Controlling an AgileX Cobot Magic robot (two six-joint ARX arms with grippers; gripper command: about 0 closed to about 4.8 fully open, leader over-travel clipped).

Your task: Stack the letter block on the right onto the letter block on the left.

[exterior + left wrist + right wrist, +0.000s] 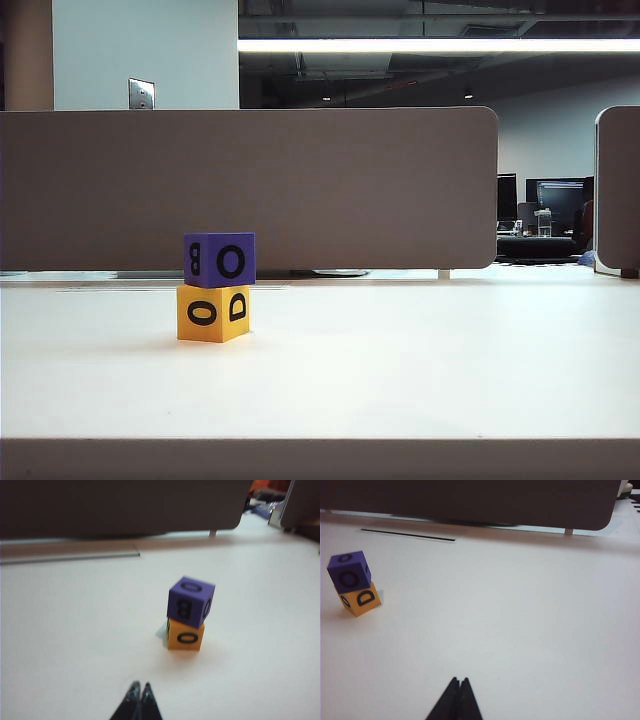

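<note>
Your purple block point(220, 259) sits on top of the yellow block point(213, 314), slightly offset, on the left part of the white tabletop point(420, 360). The stack stands in front of a grey partition point(300, 180). Your left end effector point(139, 692) has its fingertips pressed together, holds nothing, and hangs above the tabletop near the stack. Your right end effector point(459, 685) is likewise closed and empty, well apart from the blocks. You see neither arm in the exterior view.

One letter block point(220, 259) atop another point(213, 313).
</note>
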